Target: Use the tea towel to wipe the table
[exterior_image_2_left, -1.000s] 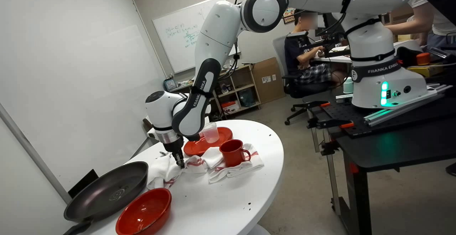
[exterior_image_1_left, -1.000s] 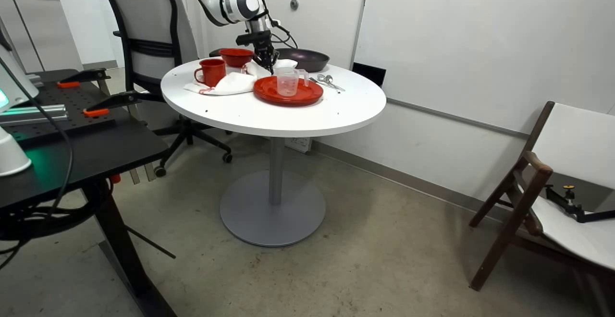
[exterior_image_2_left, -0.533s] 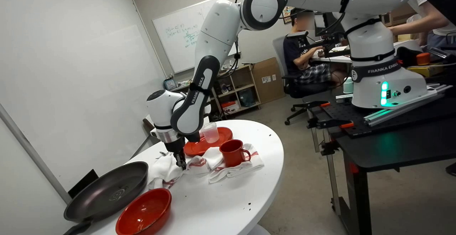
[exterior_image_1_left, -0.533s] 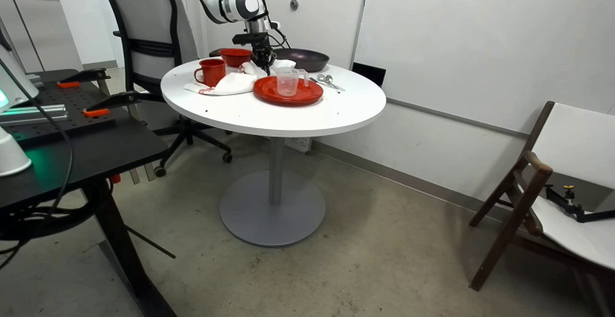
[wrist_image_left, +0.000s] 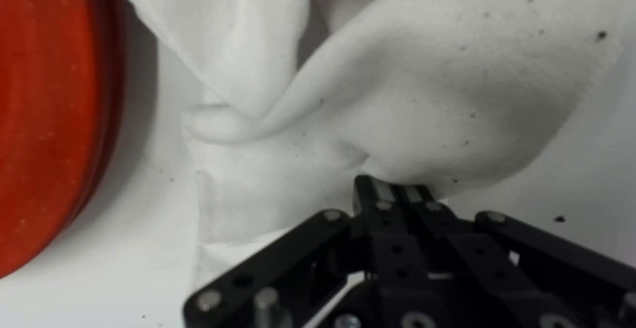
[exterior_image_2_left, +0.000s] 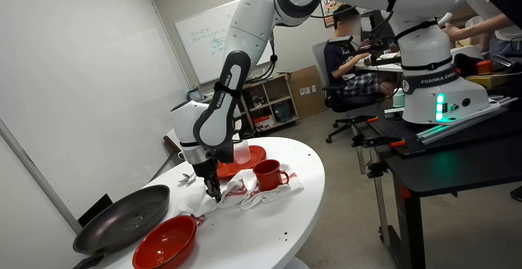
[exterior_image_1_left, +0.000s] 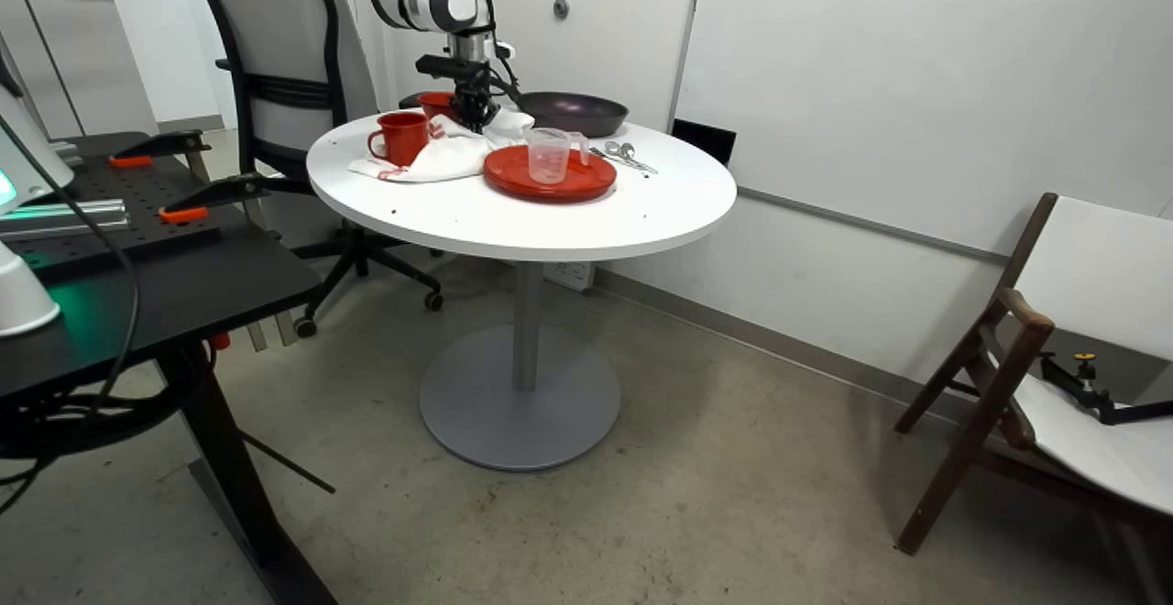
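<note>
The tea towel [exterior_image_2_left: 263, 195], white with red stripes, lies bunched across the round white table [exterior_image_2_left: 248, 236]. In the wrist view the towel [wrist_image_left: 422, 104] is folded and dotted with dark specks. My gripper [wrist_image_left: 395, 181] has its fingertips together on a pinched fold of it. Pointing down, the gripper [exterior_image_2_left: 217, 199] is low over the tabletop between the red plates and the red bowl. A red mug [exterior_image_2_left: 266, 176] stands on the towel's far end. In an exterior view the gripper [exterior_image_1_left: 476, 126] partly covers the bowl.
Stacked red plates [exterior_image_1_left: 550, 192] hold a clear measuring cup [exterior_image_1_left: 548, 158]. A red bowl [exterior_image_2_left: 163, 244] and a dark frying pan [exterior_image_2_left: 126, 220] stand near the towel. Spoons [exterior_image_1_left: 625, 156] lie beyond the plates. Dark crumbs [exterior_image_2_left: 285, 233] dot the table near its edge.
My gripper has slid across the table towards the mug side, dragging the towel along and bunching it. The mug has shifted very slightly. Spoons once partly covered now show more fully.
</note>
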Robot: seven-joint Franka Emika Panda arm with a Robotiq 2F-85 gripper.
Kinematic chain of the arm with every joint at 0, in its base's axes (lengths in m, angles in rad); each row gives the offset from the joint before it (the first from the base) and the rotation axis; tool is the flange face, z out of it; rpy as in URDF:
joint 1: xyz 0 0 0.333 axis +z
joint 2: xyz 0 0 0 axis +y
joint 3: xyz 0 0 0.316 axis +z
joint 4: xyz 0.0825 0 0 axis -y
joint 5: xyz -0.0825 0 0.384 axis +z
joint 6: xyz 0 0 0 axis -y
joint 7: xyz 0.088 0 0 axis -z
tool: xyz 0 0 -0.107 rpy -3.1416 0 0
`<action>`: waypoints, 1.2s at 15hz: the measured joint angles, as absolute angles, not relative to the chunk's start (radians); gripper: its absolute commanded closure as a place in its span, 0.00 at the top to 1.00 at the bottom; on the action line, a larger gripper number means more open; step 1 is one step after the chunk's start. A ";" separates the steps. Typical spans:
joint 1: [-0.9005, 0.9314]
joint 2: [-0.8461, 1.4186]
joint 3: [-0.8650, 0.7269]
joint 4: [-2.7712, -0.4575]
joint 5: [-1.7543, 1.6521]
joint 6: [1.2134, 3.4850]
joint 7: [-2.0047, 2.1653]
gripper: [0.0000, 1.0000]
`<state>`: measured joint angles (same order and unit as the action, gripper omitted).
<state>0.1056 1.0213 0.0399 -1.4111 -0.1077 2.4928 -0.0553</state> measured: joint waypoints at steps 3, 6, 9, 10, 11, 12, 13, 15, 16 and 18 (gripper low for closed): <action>0.093 0.987 0.078 -1.475 -0.091 2.490 -0.062 0.01; 0.080 0.959 0.110 -1.532 -0.076 2.489 -0.073 0.01; 0.071 0.939 0.132 -1.574 -0.064 2.489 -0.084 0.01; 0.068 0.934 0.136 -1.583 -0.062 2.489 -0.085 0.01; 0.066 0.931 0.139 -1.590 -0.061 2.489 -0.087 0.01; 0.064 0.929 0.141 -1.594 -0.060 2.489 -0.088 0.01; 0.063 0.928 0.142 -1.596 -0.059 2.490 -0.089 0.01; 0.062 0.928 0.143 -1.596 -0.059 2.491 -0.091 0.01; 0.062 0.928 0.143 -1.596 -0.059 2.491 -0.091 0.01; 0.061 0.928 0.142 -1.596 -0.059 2.494 -0.091 0.01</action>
